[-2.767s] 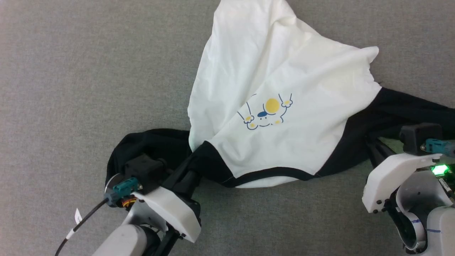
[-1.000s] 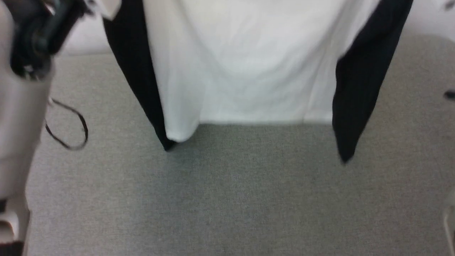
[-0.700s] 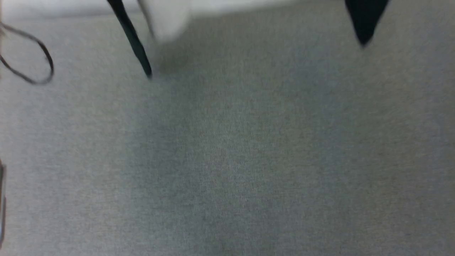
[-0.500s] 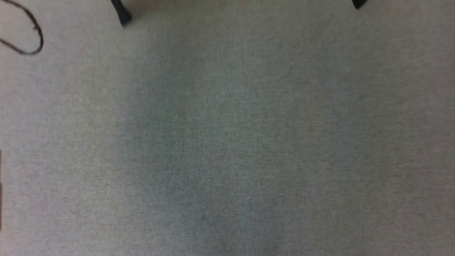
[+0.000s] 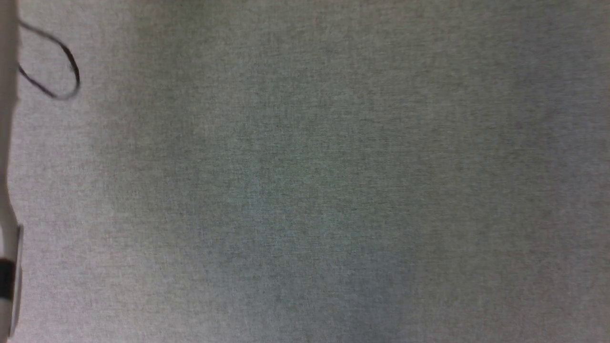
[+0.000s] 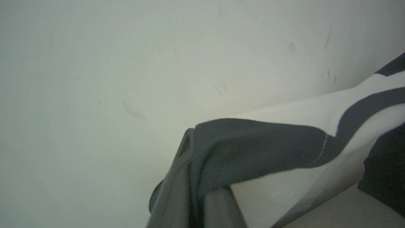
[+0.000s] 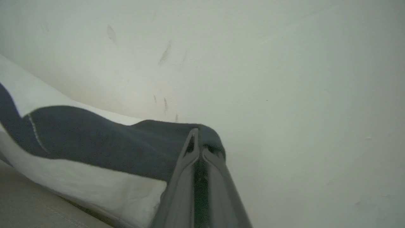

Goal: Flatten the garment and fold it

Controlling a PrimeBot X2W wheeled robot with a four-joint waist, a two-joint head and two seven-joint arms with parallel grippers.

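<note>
Garment (image 6: 269, 148) in left gripper (image 6: 192, 144), right gripper (image 7: 197, 144)

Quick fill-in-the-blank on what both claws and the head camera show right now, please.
The left claw is shut on a ___ part of the garment.
The right claw is ___ on the garment.
In the head view, a thin cable loops at the upper ___.
Missing: black; shut; left.

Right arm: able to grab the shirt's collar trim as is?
Probably not: right claw is shut on the shirt's black shoulder. The trim lies well off to the left, past the seam, and it must let go first.
</note>
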